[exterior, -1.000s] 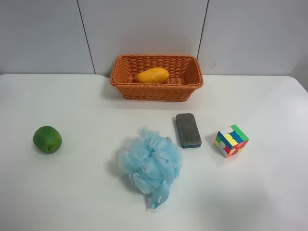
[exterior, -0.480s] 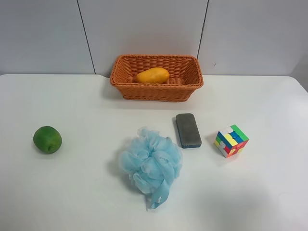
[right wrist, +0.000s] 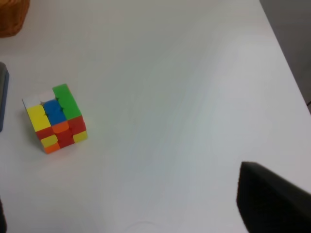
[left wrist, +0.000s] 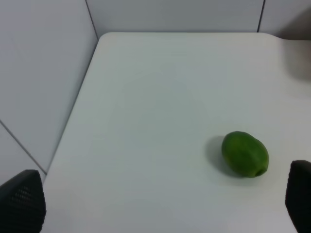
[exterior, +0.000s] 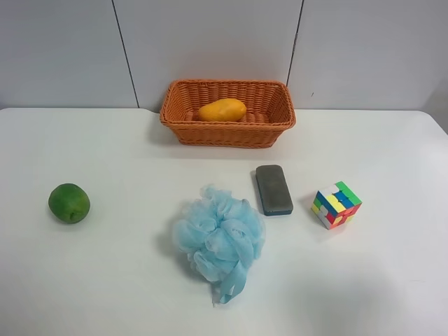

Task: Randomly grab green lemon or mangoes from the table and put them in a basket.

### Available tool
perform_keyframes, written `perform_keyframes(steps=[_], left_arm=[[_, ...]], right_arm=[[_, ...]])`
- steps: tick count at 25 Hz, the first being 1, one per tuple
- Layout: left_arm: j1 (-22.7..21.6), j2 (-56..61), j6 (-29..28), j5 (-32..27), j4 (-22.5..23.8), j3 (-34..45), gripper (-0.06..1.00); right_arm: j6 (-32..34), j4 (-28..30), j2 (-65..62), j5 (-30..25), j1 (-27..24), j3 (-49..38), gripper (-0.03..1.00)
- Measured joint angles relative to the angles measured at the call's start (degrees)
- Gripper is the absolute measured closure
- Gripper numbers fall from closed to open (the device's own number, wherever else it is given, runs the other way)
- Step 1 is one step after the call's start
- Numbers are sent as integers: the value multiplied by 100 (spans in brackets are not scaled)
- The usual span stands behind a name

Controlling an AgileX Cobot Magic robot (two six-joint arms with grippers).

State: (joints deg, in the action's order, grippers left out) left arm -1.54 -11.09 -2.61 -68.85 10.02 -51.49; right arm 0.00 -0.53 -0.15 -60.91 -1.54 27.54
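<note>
The green lemon (exterior: 68,203) lies on the white table (exterior: 392,140) at the exterior high view's left; it also shows in the left wrist view (left wrist: 245,154). The mango (exterior: 222,110) lies inside the orange wicker basket (exterior: 227,133) at the back of the table. No arm shows in the exterior high view. My left gripper (left wrist: 160,199) is open and empty, its fingers (left wrist: 22,201) wide apart, the lemon ahead of it near one finger. My right gripper (right wrist: 141,213) is open and empty above bare table, short of the cube.
A blue mesh bath sponge (exterior: 219,238) lies at the table's middle. A grey eraser block (exterior: 273,189) and a colourful puzzle cube (exterior: 336,204) lie to its right; the cube also shows in the right wrist view (right wrist: 55,119). A grey wall stands behind the basket.
</note>
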Motion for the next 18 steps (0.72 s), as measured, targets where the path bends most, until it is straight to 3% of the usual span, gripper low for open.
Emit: perform_keyframes(steps=[7,14,18], left_arm=[[0,1040,-339,178,-136,1137,-5],[0,1141,-409,656,-485,2144,-5],[0,1141,-414,756,-510,2224,-5]], right_arm=[[0,0,0,0,0,0,4],[0,0,0,0,0,0,4],[0,0,0,0,0,0,4]])
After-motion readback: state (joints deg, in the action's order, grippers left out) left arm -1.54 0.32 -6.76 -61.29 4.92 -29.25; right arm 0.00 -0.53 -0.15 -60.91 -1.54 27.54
